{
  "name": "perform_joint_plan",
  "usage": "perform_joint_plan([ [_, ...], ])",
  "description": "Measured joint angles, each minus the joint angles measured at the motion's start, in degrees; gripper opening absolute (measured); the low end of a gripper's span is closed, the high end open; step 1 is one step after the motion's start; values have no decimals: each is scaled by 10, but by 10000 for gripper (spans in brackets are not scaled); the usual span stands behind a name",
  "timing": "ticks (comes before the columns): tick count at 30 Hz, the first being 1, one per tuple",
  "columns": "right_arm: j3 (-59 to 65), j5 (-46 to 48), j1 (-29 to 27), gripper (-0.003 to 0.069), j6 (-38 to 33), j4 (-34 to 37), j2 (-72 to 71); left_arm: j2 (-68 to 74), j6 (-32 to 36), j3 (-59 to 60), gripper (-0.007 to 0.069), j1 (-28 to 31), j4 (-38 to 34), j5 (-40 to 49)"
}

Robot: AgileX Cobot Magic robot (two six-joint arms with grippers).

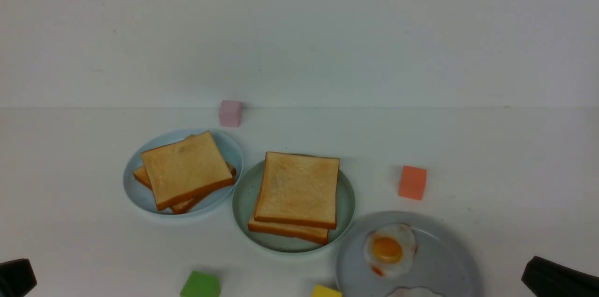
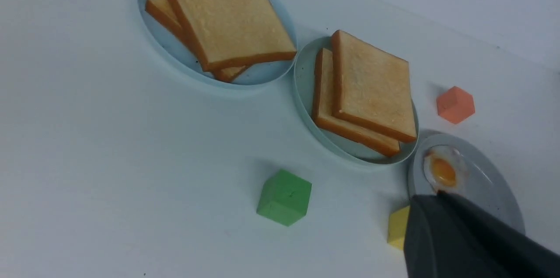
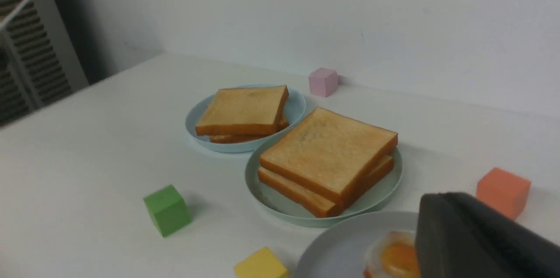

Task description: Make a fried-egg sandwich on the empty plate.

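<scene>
The mint-green plate (image 1: 241,203) sits mid-table and holds two golden toast slices (image 1: 298,189), stacked and slightly offset. No egg shows between them. A fried egg (image 1: 390,249) with an orange yolk lies on the grey plate (image 1: 449,259) at the front right. The edge of a second white egg shows at that plate's near edge. My left gripper (image 1: 16,278) is at the front left corner and my right gripper (image 1: 557,278) at the front right corner. Both are away from the food. In the wrist views the left gripper (image 2: 433,197) and the right gripper (image 3: 442,197) show closed, empty fingers.
A pale blue plate (image 1: 135,189) with a pile of toast slices (image 1: 185,168) stands left of the mint plate. Small cubes lie around: pink (image 1: 230,113) at the back, orange (image 1: 412,183) to the right, green (image 1: 200,285) and yellow (image 1: 326,292) at the front.
</scene>
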Motion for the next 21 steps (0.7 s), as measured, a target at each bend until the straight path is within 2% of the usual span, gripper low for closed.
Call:
perform_joint_plan([
  [9,0,0,0,15,22,0,0,-26,0,14,-13,0,0,-5],
  [12,0,0,0,15,22,0,0,-83,40,43,-13,0,35,-15],
  [15,0,0,0,15,22,0,0,-145,101,99,-13,12,104,-78],
  [21,0,-1,0,19,22,0,0,-204,115,258,-13,59,153,-210],
])
